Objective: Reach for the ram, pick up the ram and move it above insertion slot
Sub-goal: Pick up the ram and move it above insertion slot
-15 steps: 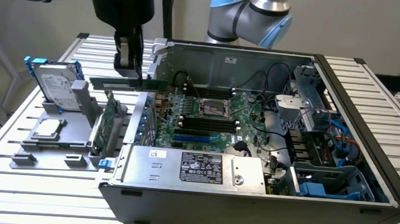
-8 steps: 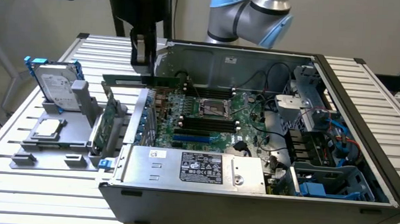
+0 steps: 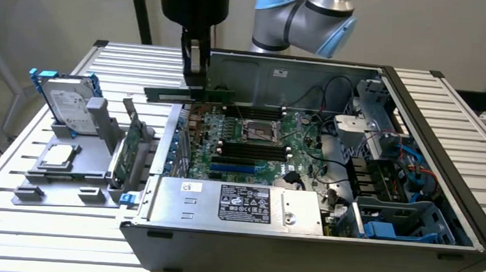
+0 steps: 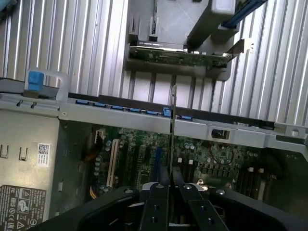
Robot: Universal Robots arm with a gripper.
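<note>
my pincer is hanging over the open computer case, its two dark fingers nearly closed and pinching the ram by its upper edge. in the exterior view the thin green stick is lying level in my grip, raised clear of the motherboard, near the case's wall on the exterior view's left and above the rear part of the board. in the wrist view the ram is showing edge-on as a thin line running out from between my fingers, crossing the case's rim.

inside the case, the silver power supply is filling the near corner, the dark memory slots are lying beside the processor socket, and blue and grey drive bays are crowding the exterior view's right side with loose cables. outside the case, on the ribbed metal table, a grey fixture tray is holding a hard drive upright, a wider green expansion card on edge, and a processor chip lying flat.

open air is surrounding the ram on all sides; the case's left wall is standing just beside it, and the back panel is rising close behind it.
</note>
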